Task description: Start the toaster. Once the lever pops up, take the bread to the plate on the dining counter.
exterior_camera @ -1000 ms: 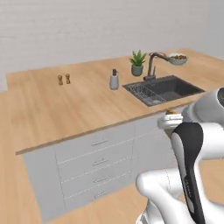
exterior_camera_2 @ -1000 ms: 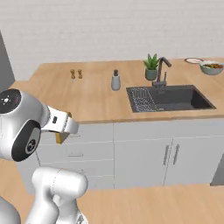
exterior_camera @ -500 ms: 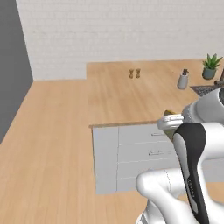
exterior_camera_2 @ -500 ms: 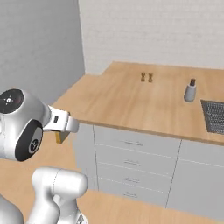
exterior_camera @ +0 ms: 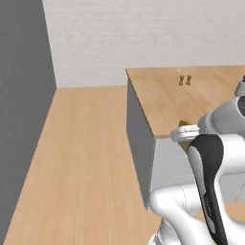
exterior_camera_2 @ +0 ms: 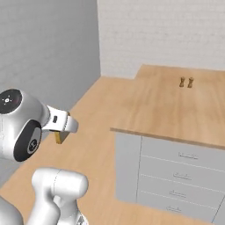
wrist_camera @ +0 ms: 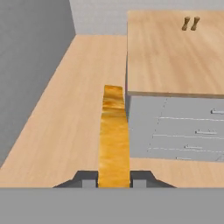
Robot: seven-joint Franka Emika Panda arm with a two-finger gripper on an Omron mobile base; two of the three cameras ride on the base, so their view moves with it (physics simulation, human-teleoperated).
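Observation:
My gripper (wrist_camera: pixel 113 178) is shut on the bread (wrist_camera: pixel 113 135), a slice seen edge-on with a golden-brown toasted face, standing up between the two dark fingertips (wrist_camera: pixel 89 179). From the left base view a sliver of the bread (exterior_camera: pixel 183 124) peeks above the hand (exterior_camera: pixel 184 134). The right base view has the bread (exterior_camera_2: pixel 58 137) hanging under the hand (exterior_camera_2: pixel 61 125), over the wood floor beside a counter. The toaster and the plate are out of view.
A wood-topped counter (exterior_camera_2: pixel 176 110) with grey drawers (wrist_camera: pixel 192 131) stands ahead to the right, its corner (exterior_camera: pixel 153 136) close to the hand. Two small brown shakers (exterior_camera: pixel 185 80) sit on it. Grey wall (exterior_camera: pixel 24 95) on the left, open wood floor (exterior_camera: pixel 86 158) between.
The whole picture has swung: the base has turned left, so the sink, plant and bottle slid out to the right and a grey wall came in. The bread stays gripped.

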